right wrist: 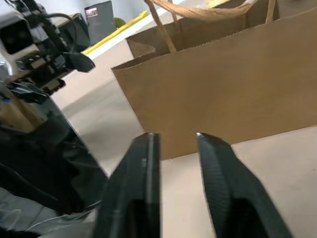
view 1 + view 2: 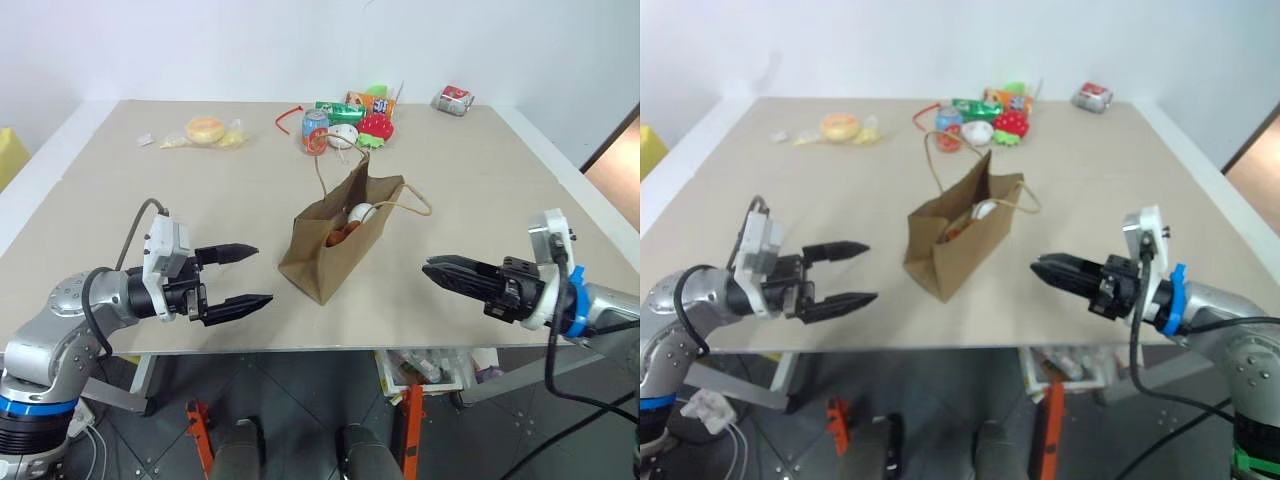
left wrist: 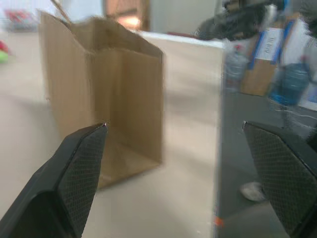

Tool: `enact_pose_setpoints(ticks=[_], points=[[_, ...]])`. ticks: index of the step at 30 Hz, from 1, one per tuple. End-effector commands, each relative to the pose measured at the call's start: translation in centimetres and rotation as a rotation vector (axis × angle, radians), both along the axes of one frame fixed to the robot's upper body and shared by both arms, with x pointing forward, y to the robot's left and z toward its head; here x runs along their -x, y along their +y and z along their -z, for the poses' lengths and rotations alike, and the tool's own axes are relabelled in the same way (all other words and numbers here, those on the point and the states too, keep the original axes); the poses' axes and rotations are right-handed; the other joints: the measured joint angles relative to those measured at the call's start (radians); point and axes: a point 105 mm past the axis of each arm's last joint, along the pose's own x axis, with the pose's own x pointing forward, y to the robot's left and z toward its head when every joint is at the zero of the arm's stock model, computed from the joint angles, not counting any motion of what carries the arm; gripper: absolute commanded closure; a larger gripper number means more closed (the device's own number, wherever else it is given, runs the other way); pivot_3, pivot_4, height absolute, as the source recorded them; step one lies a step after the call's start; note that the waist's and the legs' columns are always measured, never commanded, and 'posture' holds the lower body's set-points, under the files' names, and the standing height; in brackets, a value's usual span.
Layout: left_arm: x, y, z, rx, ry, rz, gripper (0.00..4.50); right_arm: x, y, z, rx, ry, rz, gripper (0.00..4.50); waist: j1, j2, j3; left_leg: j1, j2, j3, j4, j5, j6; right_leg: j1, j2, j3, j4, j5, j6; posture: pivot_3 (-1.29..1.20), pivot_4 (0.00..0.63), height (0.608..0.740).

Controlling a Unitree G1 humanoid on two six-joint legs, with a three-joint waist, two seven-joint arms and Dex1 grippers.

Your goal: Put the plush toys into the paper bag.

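Toys, both the brown monkey (image 2: 338, 236) and the white egg (image 2: 360, 212), already sit inside the paper bag (image 2: 335, 250) mid-table, which probably explains why the left gripper (image 2: 238, 274) hangs wide open and empty and the right gripper (image 2: 436, 269) is closed on nothing.

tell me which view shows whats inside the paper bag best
The left eye view: it looks down into the paper bag at the toys inside. The right eye view shows the same. Both wrist views show the bag's outer walls.

Spread jaws frame the blurry, apparently upright paper bag (image 3: 106, 99).
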Motion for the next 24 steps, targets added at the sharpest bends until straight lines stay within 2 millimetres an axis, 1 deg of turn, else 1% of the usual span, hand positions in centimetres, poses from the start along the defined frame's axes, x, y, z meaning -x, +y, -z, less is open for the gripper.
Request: enact_pose_setpoints(ticks=[1, 4, 7, 11, 14, 18, 21, 24], points=[[-1.3, -0.9, -0.8, 0.032, -0.085, -0.035, 0.0, -2.4, 1.8, 0.8, 0.097, -0.072, 0.016, 4.46, 0.0, 0.0, 0.0, 0.0, 0.0, 0.0, 0.0, 0.0, 0.0, 0.0, 0.0, 0.0, 0.0, 0.0, -0.001, 0.0, 0.15, 0.74], [-1.8, -1.6, -0.6, 0.041, -0.086, -0.02, 0.0, -3.2, 3.1, 1.1, 0.123, -0.11, 0.005, 4.46, 0.0, 0.0, 0.0, -0.001, 0.0, 0.0, 0.0, 0.0, 0.0, 0.0, 0.0, 0.0, 0.0, 0.003, -0.003, 0.0, 0.15, 0.74], [-2.3, -2.7, -0.2, 0.036, -0.091, 0.019, 0.0, -4.3, 4.5, 1.2, 0.133, -0.144, 0.009, 4.46, 0.001, 0.0, 0.0, -0.002, 0.0, 0.0, -0.001, 0.0, 0.0, 0.001, 0.001, -0.001, 0.001, 0.005, -0.002, 0.0, 0.15, 0.74], [-2.4, -4.0, 0.2, 0.015, -0.094, 0.081, 0.0, -5.2, 6.5, 0.5, 0.098, -0.19, 0.009, 4.46, 0.002, 0.0, 0.0, -0.003, 0.001, -0.001, -0.002, 0.002, 0.003, 0.0, 0.003, -0.001, 0.003, 0.002, 0.004, 0.0, 0.15, 0.74], [-2.4, -4.7, 0.3, 0.012, -0.103, 0.106, 0.0, -5.6, 7.4, -0.1, 0.072, -0.21, 0.007, 4.46, 0.002, 0.0, 0.0, -0.005, 0.001, -0.001, -0.002, 0.002, 0.003, -0.001, 0.003, -0.001, 0.003, 0.0, 0.008, 0.0, 0.15, 0.74], [-2.3, -5.6, 0.2, 0.013, -0.126, 0.131, 0.0, -5.5, 8.4, -0.3, 0.052, -0.22, -0.008, 4.46, 0.002, 0.0, 0.0, -0.005, 0.001, -0.002, -0.002, 0.002, 0.003, 0.0, 0.004, -0.001, 0.004, 0.0, 0.008, 0.0, 0.15, 0.74], [-2.8, -6.2, 0.2, -0.001, -0.148, 0.108, 0.0, -5.4, 8.9, 0.0, 0.057, -0.216, -0.016, 4.46, 0.002, 0.0, 0.0, -0.005, 0.001, -0.002, -0.001, 0.002, 0.003, 0.0, 0.004, -0.001, 0.004, 0.001, 0.007, 0.0, 0.15, 0.74], [-4.9, -6.4, 0.5, -0.03, -0.152, -0.024, 0.0, -5.4, 8.8, 0.1, 0.063, -0.215, -0.011, 4.46, 0.002, 0.0, 0.0, -0.005, 0.001, -0.002, -0.001, 0.002, 0.003, 0.0, 0.004, -0.001, 0.004, 0.002, 0.006, 0.0, 0.15, 0.74]])
